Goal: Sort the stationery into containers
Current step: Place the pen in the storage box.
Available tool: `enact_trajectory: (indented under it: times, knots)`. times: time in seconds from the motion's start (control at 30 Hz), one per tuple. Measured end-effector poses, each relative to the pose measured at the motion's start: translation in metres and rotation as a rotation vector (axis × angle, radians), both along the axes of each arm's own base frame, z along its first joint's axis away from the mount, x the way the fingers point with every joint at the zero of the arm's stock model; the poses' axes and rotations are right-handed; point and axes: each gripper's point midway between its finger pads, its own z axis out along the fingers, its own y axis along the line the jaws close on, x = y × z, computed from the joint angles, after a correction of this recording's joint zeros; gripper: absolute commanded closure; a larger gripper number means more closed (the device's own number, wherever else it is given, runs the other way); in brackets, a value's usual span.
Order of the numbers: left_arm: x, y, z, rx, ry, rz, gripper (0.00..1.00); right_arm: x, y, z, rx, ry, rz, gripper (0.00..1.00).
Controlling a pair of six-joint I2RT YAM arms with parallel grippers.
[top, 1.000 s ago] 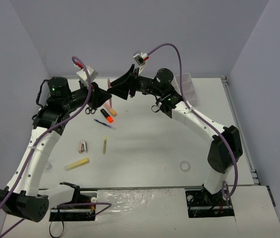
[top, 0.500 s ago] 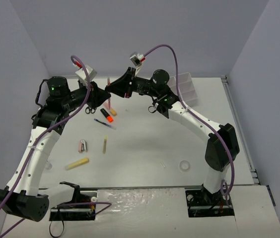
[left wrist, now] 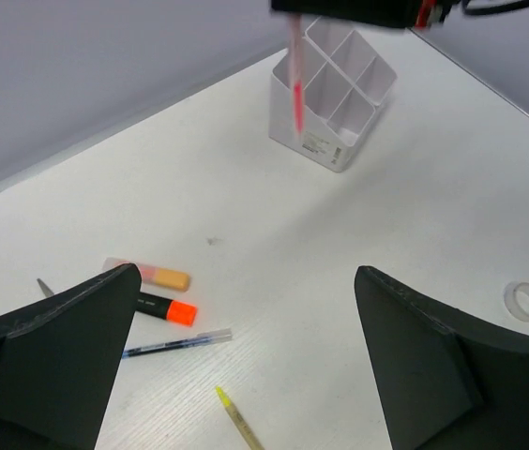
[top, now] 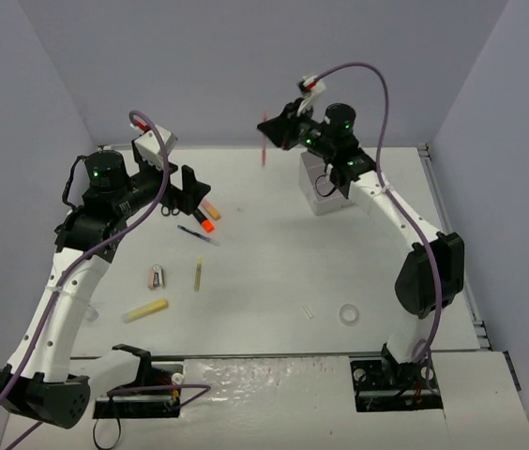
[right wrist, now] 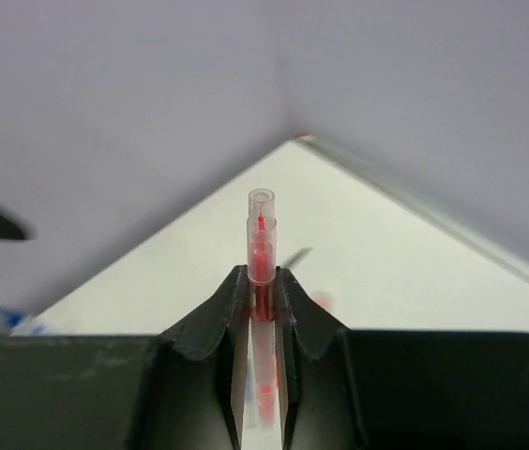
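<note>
My right gripper (top: 272,132) is shut on a pink pen (top: 264,150), which hangs upright in the air just left of the white organiser box (top: 325,187). In the right wrist view the fingers (right wrist: 232,309) clamp the pen (right wrist: 261,234) near its clear cap. My left gripper (top: 189,186) stands open with nothing in it, above the loose stationery. Below it lie a peach highlighter (left wrist: 147,275), an orange-black highlighter (left wrist: 166,308), a blue pen (left wrist: 175,342) and a thin yellow pen (left wrist: 236,417). The box (left wrist: 335,89) and pink pen (left wrist: 295,80) show beyond.
A yellow highlighter (top: 145,309) and a small pink-grey item (top: 156,277) lie at the left. A white tape ring (top: 348,314) sits at the near right, with a small clear piece (top: 309,311) beside it. Grey walls close the back and sides.
The right gripper shut on the pink pen that the left gripper held. The left gripper opened and drew back, and the right arm carried the pen rightward toward the box.
</note>
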Motion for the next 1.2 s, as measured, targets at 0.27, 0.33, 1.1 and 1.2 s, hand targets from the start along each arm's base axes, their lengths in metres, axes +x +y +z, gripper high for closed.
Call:
enact_trajectory:
  times: [0.27,0.33,1.1,1.2]
  knots:
    - [-0.006,0.027,-0.011,0.111,0.003,0.107,0.03,0.134,-0.178,-0.031,-0.16,-0.031,-0.647,1.0]
    - [-0.007,0.033,-0.02,0.144,0.027,0.13,0.03,0.154,-0.199,-0.057,-0.194,-0.003,-0.71,1.0]
    - [-0.014,0.058,-0.073,0.292,0.181,0.208,0.03,0.187,-0.209,-0.141,-0.214,0.033,-0.751,1.0]
    - [-0.013,0.058,-0.076,0.294,0.187,0.207,0.03,0.187,-0.209,-0.138,-0.204,0.024,-0.752,1.0]
